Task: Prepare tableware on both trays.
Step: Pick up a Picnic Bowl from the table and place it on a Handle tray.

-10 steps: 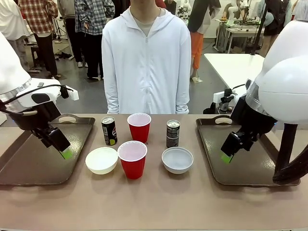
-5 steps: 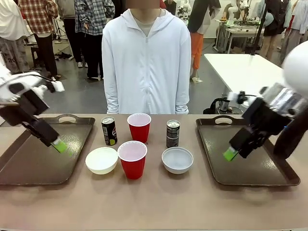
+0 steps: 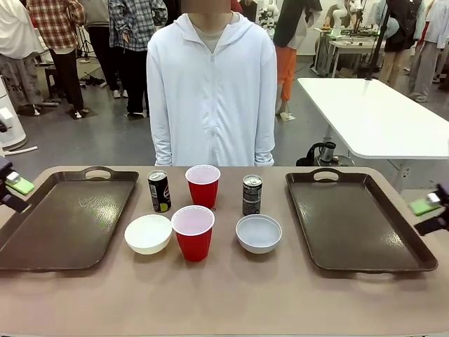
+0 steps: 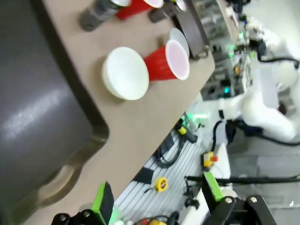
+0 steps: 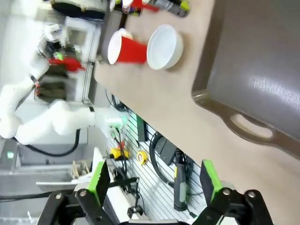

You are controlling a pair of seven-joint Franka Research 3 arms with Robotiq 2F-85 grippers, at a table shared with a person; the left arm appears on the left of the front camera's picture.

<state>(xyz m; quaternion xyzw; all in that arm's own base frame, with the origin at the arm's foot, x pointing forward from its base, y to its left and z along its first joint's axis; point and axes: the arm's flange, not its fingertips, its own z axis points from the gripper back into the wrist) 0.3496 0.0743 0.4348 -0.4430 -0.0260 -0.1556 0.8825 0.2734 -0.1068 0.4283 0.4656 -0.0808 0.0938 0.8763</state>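
Two dark brown trays lie bare, the left tray (image 3: 63, 217) and the right tray (image 3: 358, 221). Between them stand two red cups (image 3: 203, 184) (image 3: 193, 232), a cream bowl (image 3: 148, 233), a pale grey bowl (image 3: 258, 233) and two dark cans (image 3: 159, 190) (image 3: 252, 194). My left gripper (image 3: 17, 188) is at the far left edge, beyond its tray. My right gripper (image 3: 424, 208) is at the far right edge. In the wrist views, the left gripper (image 4: 157, 197) and the right gripper (image 5: 154, 180) stand open, holding nothing, off the table's side.
A person in a white hooded jacket (image 3: 212, 91) stands at the far side of the table, behind the cups. The left wrist view takes in the left tray (image 4: 33, 108), cream bowl (image 4: 125, 73) and a red cup (image 4: 166, 61). The right wrist view takes in the right tray (image 5: 262, 70) and grey bowl (image 5: 164, 47).
Both arms have drawn back from over their trays, outward to the picture's edges. Their jaws stay open, and the tableware has not moved.
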